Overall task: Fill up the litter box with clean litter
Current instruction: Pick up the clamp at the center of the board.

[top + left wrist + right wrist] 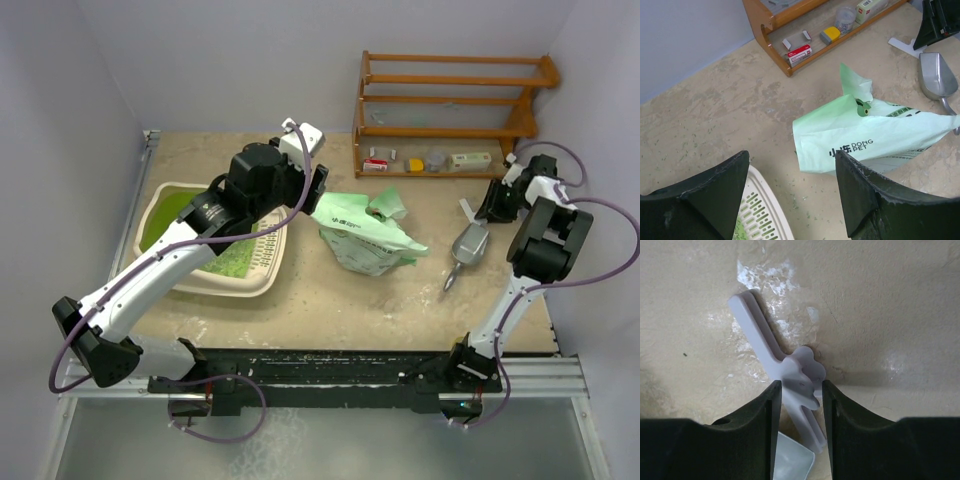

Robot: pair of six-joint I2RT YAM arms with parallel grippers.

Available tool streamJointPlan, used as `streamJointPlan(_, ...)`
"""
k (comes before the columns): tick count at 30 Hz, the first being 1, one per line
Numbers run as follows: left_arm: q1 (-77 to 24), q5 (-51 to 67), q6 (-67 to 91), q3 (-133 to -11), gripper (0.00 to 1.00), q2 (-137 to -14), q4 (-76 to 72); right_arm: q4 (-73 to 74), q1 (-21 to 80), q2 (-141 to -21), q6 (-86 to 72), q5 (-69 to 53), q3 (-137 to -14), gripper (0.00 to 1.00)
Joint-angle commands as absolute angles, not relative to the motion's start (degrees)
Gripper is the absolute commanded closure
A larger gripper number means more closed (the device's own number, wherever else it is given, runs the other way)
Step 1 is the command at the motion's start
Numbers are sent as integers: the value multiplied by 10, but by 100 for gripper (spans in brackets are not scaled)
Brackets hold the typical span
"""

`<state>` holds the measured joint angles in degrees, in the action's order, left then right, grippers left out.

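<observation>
At 9 o'clock on the bench (330,300), the litter box (165,215) sits under the left arm, with green litter (235,262) showing in its pale tray beside the slotted grille. The left hand (791,162) hangs by the box's 3 o'clock rim, fingers spread wide, facing the crumpled green bag (365,235) at the bench's centre. At the bag's 3 o'clock lies a metal scoop (468,246). At the scoop's 1 o'clock, the right hand (801,390) straddles a flat grey plastic piece (790,367) lying on the bench, fingers close on either side; whether they pinch it cannot be told. A wooden shelf (450,100) stands at the bench's 1 o'clock.
</observation>
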<state>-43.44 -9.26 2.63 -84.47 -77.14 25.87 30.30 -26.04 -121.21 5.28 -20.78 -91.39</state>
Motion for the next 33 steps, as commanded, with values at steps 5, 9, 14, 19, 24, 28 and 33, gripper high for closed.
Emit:
streamJointPlan(5,-431,-102,53,-862,33,-767,248,295,-265,-1218,69,-242,-931,71)
streamJointPlan(9,-432,-98,59,-863,34,-768,245,287,-268,-1202,69,-252,-924,100)
streamJointPlan(14,-432,-95,65,-861,31,-768,230,279,-271,-1154,70,-278,-904,100)
streamJointPlan(19,-432,-91,78,-855,26,-766,200,275,-271,-1085,71,-304,-886,100)
streamJointPlan(24,-432,-84,94,-838,25,-763,165,271,-271,-1012,82,-304,-875,100)
streamJointPlan(28,-432,-66,101,-833,24,-767,154,262,-271,-949,95,-295,-858,100)
streamJointPlan(33,-431,-54,116,-831,24,-765,141,287,-271,-844,110,-334,-844,100)
